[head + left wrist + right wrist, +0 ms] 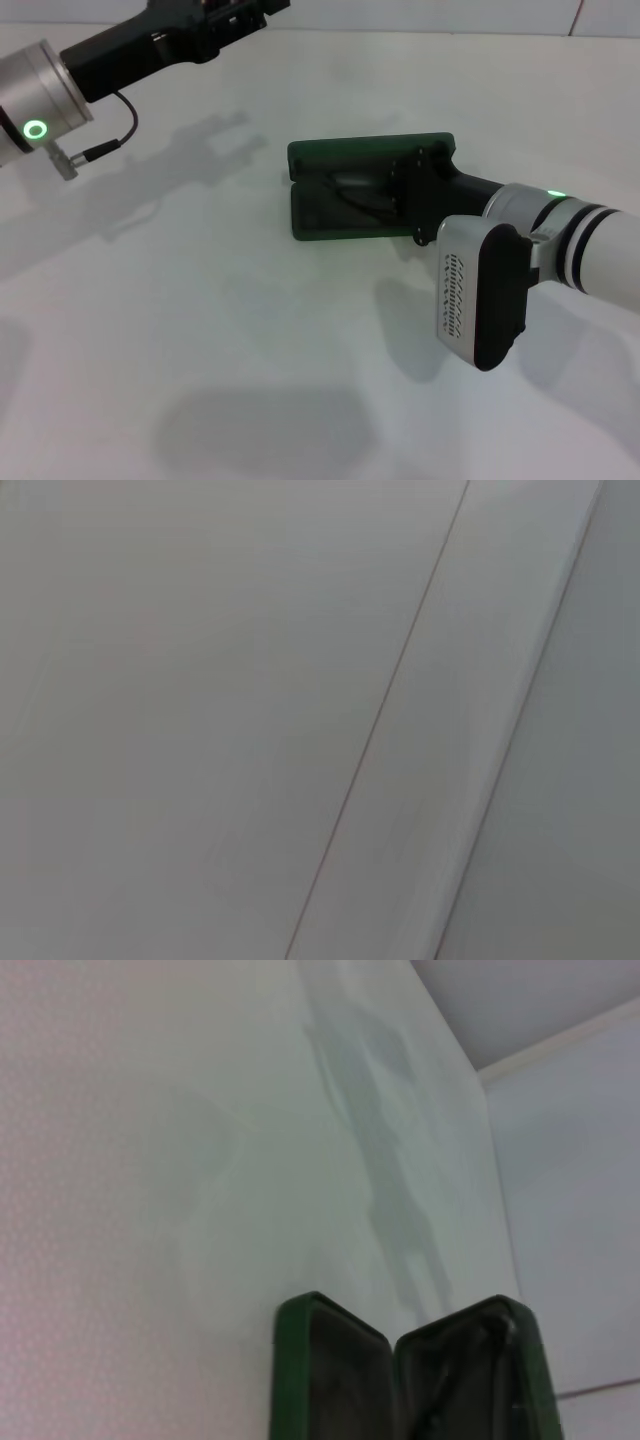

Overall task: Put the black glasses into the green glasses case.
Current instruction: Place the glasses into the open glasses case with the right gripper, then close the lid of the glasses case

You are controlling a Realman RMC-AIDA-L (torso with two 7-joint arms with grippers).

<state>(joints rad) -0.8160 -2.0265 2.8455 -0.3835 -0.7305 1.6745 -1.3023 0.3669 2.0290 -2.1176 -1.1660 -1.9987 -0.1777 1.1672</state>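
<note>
The green glasses case (335,225) lies open in the middle of the white table, its two halves spread flat. Thin black glasses (358,190) show as a dark shape in the near half. In the right wrist view a slender black wire of the glasses (493,1333) lies in one half of the open case (288,1380). My right gripper (408,195) reaches in from the right and holds the glasses at the case's right end. My left gripper (238,15) is raised at the far left, away from the case.
The white table (200,330) stretches around the case, with arm shadows on it. A white wall stands behind the table's far edge. The left wrist view shows only pale wall panels (250,720) with a seam.
</note>
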